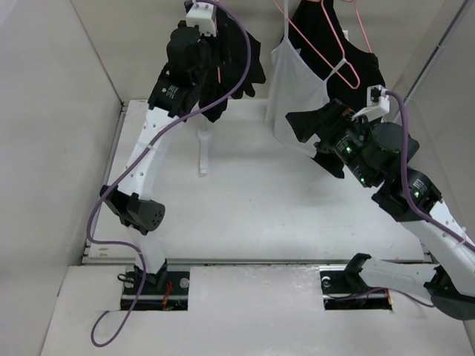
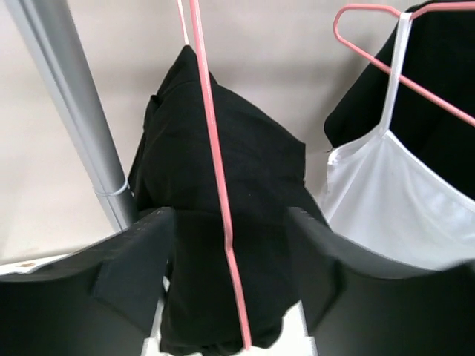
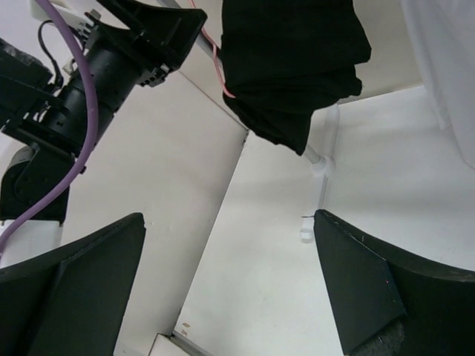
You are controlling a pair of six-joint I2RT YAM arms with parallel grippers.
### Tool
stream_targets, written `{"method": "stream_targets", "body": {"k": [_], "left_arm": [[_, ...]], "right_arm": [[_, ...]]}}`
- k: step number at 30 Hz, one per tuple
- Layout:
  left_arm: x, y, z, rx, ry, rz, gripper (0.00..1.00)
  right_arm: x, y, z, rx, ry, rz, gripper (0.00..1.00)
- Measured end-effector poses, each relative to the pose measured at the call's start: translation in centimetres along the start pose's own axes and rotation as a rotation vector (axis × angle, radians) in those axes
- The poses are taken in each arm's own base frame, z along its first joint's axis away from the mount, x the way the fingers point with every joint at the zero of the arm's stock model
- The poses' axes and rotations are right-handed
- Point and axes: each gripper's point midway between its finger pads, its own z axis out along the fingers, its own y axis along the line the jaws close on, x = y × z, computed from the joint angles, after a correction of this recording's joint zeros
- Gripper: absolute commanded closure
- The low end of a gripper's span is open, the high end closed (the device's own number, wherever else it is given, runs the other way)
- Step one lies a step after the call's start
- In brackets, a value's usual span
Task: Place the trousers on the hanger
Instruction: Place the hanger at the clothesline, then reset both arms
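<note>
Top view: the trousers [image 1: 239,61] hang as a folded black bundle in the upper centre-left of the frame, off the white table [image 1: 245,208]. The left arm reaches up to them.

Left wrist view: the trousers fill the middle of the frame, and one thin pink wire of the hanger [image 2: 215,156] runs from the top edge down their front. The left gripper [image 2: 230,222] has its claw spread, one finger on each side of the bundle, with fabric and wire in the gap. We cannot tell whether the pads touch the cloth. A grey pole [image 2: 74,111] stands at the left.

At the right of that frame we see the white camisole [image 2: 386,200] on a second pink hanger [image 2: 386,67], with a black top [image 2: 438,96] behind it.

Right wrist view: the right gripper [image 3: 230,245] is spread wide with nothing between its fingers, only bare table below. It sits low in the frame, well apart from the trousers at top centre.
</note>
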Motion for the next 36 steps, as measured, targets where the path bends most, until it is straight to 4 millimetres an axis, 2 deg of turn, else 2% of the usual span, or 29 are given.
{"method": "stream_targets", "body": {"k": [8,11,12,16,23,25,28,31,34,36], "left_arm": [[0.1,-0.1,-0.1,0.009,0.004,0.001,0.17],[0.3,-0.1,-0.5,0.011,0.013,0.004,0.01],[0.5,0.0,-0.7,0.01,0.021,0.009,0.0],[-0.3,0.3,-2.7,0.02,0.023,0.019,0.0],[-4.8,0.6,-6.8,0.043,-0.058,0.012,0.0],[-5.4,0.8,-8.1,0.046,-0.064,0.012,0.0],[-5.5,1.1,-9.7,0.048,-0.055,0.009,0.0],[-4.5,1.6,-11.4,0.042,-0.021,-0.001,0.0],[-3.3,3.1,-13.6,0.002,0.014,-0.002,0.0],[-2.9,5.5,-15.3,-0.075,0.01,-0.004,0.0]], "right_arm": [[0.4,-0.3,0.1,0.006,0.007,-0.003,0.0],[0.4,-0.3,0.1,0.007,0.008,-0.004,0.0],[0.4,-0.3,0.1,0.008,0.008,-0.004,0.0],[0.6,-0.6,0.0,0.019,0.017,-0.01,0.0],[1.1,-1.0,0.4,0.032,0.029,-0.028,0.0],[1.4,-1.1,0.5,0.039,0.037,-0.037,0.0],[1.7,-1.6,0.4,0.053,0.051,-0.053,0.0],[1.9,-2.4,-0.1,0.084,0.062,-0.077,0.0],[1.1,-4.0,-1.8,0.143,0.046,-0.101,0.0],[-0.4,-5.5,-4.1,0.199,0.005,-0.114,0.0]]}}
